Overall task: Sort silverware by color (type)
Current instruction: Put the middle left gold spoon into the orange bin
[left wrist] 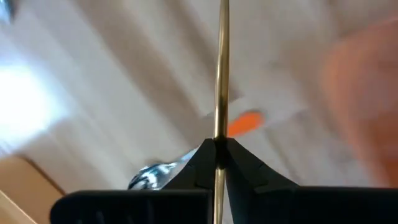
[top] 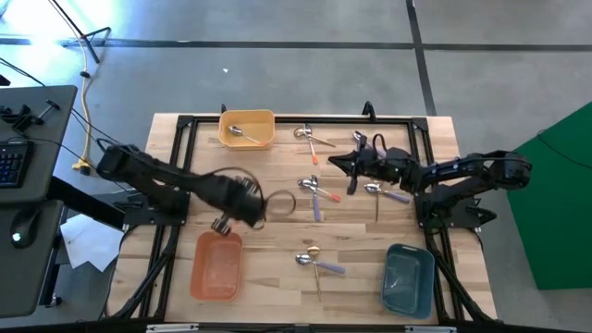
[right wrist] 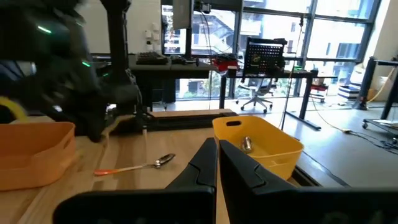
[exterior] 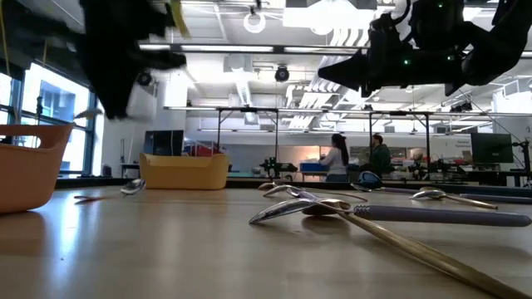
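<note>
- The left gripper (left wrist: pixel 219 149) was clamped on a gold spoon (left wrist: pixel 221 74), pinching only its thin handle; it hung well above the table (top: pixel 277 277), beside the orange bin (top: pixel 216 265). A grip that narrow could let the spoon pivot or slip out.
- Blur around that arm suggested quick motion, which would raise that risk.
- A red-handled spoon (right wrist: pixel 134 167) lay just beside the orange bin; a low sweep could knock it.
- The right gripper (right wrist: pixel 217 152) was closed on nothing, well away from the orange bin, over the table's middle.
- Other spoons (top: pixel 314 194) lay scattered beyond the orange bin.
- 1 spoon (top: pixel 242 132) sat in the yellow bin (top: pixel 248 118).
</note>
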Motion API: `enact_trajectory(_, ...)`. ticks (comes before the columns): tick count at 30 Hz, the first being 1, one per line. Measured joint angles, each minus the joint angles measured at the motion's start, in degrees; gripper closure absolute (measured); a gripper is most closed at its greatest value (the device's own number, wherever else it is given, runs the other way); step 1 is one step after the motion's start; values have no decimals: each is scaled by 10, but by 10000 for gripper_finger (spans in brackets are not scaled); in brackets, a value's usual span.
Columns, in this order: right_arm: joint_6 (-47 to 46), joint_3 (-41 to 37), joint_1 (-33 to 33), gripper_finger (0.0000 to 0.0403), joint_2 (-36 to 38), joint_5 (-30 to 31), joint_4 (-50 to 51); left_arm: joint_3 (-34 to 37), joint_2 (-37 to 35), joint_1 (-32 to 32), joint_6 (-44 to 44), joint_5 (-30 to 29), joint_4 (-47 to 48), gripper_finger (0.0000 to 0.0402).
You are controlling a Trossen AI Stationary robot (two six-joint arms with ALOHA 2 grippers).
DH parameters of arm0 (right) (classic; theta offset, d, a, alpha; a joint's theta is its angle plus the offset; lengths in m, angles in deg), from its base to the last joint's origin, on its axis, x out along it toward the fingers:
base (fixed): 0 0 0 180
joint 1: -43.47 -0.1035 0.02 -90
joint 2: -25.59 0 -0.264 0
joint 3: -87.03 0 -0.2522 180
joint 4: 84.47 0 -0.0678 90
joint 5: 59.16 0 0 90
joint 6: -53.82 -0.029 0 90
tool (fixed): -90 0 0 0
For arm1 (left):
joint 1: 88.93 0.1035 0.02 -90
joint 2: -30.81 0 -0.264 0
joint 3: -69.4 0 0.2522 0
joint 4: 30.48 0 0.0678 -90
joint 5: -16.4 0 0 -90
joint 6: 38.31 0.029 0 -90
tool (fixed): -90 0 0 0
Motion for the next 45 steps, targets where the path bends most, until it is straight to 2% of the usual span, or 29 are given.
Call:
enact_trajectory(5,0,0,-12,402,0,0,0,-59,-1,-105,-53,60,44,398)
enact_trajectory(10,-3,0,-19,402,0,0,1,-70,-1,-206,-138,107,45,398)
enact_trajectory(15,-3,0,-19,402,0,0,13,-70,9,-281,-197,111,39,398)
enact_trajectory(18,-5,0,-19,402,0,0,16,-70,18,-308,-209,82,12,398)
enact_trajectory(23,-15,0,-19,402,0,0,18,-70,34,-326,-208,72,-25,397)
enact_trajectory(36,-20,0,-19,402,0,0,36,-70,77,-331,-158,72,-36,397)
enact_trajectory(45,-24,0,-19,402,0,0,36,-48,80,-351,-170,83,-37,397)
